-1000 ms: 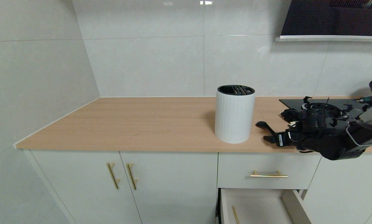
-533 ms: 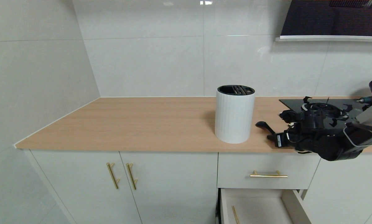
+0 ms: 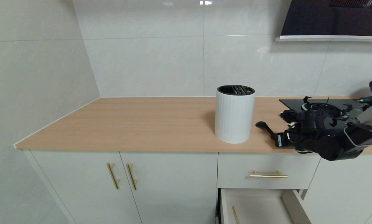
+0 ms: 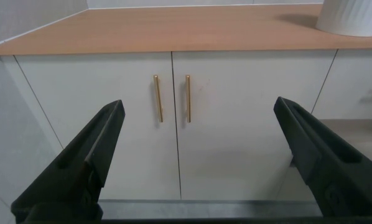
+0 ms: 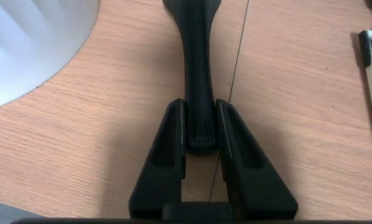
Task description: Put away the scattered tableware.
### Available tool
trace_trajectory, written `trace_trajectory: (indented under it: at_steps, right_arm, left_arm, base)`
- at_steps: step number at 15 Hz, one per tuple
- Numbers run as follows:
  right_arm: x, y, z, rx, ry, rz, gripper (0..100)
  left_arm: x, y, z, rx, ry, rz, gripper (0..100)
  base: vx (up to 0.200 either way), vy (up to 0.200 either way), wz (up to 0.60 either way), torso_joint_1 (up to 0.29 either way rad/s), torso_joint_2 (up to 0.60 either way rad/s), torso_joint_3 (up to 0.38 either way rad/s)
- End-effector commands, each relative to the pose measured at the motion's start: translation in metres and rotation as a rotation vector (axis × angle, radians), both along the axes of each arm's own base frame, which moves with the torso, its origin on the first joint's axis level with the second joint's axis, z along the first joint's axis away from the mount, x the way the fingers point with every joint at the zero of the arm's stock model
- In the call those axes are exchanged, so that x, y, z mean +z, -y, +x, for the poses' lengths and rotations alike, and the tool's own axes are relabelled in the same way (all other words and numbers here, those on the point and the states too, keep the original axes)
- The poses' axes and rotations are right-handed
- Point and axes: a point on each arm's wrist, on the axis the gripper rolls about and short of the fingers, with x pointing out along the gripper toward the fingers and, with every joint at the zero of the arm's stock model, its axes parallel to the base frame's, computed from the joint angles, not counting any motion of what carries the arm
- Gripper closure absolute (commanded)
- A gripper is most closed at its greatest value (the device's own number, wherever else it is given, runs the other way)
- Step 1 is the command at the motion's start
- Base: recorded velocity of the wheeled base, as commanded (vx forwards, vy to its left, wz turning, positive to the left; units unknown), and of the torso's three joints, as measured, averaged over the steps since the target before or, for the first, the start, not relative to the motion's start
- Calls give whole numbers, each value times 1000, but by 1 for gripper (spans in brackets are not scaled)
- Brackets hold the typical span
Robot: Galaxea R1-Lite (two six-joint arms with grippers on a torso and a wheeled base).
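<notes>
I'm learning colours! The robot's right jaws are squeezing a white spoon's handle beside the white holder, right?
No, the spoon is black, not white. The right wrist view shows the right jaws shut on its handle beside the white holder.

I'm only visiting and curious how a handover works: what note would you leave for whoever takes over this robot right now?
Right gripper: shut on the handle of the black utensil, low at the countertop, beside the white holder.
Left gripper: open, empty, facing the cabinet doors.
Done: utensil grasped.
Left: lift it and put it away, probably into the white holder.
</notes>
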Motion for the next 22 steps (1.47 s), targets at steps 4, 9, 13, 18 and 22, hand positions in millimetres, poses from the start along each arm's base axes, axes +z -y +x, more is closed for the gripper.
trace_trajectory:
  at_steps: [4, 9, 13, 18, 22]
  right_arm:
    - [49, -1, -55, -24, -1, 74, 100]
    - [66, 5, -131, -33, -96, 89, 100]
    - [73, 0, -185, 56, -104, 118, 100]
    - [39, -2, -212, 76, -243, 105, 100]
    - [23, -5, -211, 86, -320, 92, 100]
  left_arm:
    - [0, 0, 0, 0, 0, 0, 0]
    - [0, 0, 0, 0, 0, 0, 0]
    - [0, 0, 0, 0, 0, 0, 0]
    - [0, 0, 0, 0, 0, 0, 0]
    - [0, 0, 0, 0, 0, 0, 0]
  base:
    - [0, 0, 0, 0, 0, 0]
    - [0, 0, 0, 0, 0, 0]
    - [0, 0, 0, 0, 0, 0]
    - [0, 0, 0, 0, 0, 0]
    - [0, 0, 0, 0, 0, 0]
